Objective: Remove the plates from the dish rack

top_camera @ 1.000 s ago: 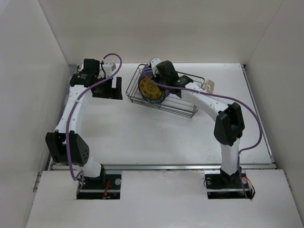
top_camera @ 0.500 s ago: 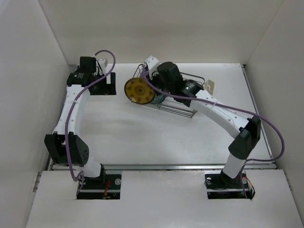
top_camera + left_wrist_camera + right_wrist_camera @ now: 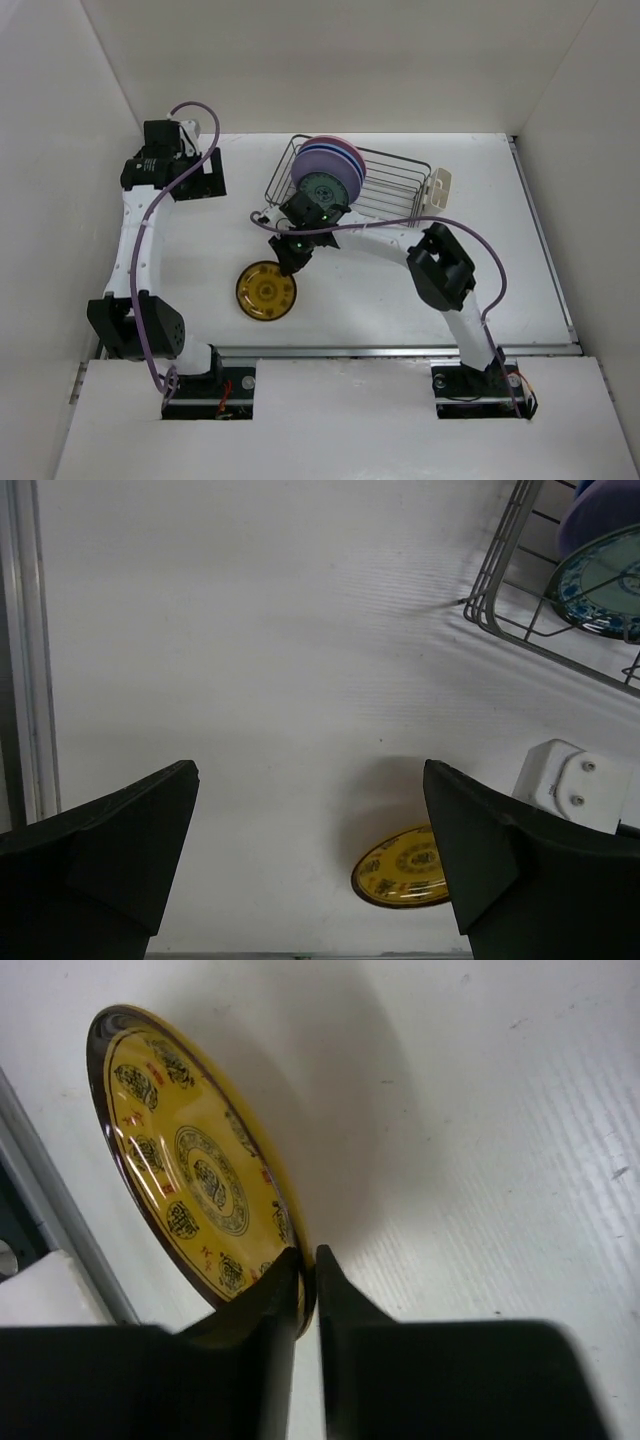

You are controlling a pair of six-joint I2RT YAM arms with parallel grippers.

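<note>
My right hand [image 3: 306,1260] pinches the yellow plate [image 3: 266,291] by its rim, almost down by the bench [image 3: 480,270] near edge; my left hand [image 3: 310,780] is open, empty. The teal plate [image 3: 325,190] plus maybe three others are left in the rack [image 3: 395,165].

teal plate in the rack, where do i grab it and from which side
Probably the top rim, from above: the teal plate stands on edge, frontmost in the dish rack, larger plates close behind it, so only that upper edge looks reachable.
</note>
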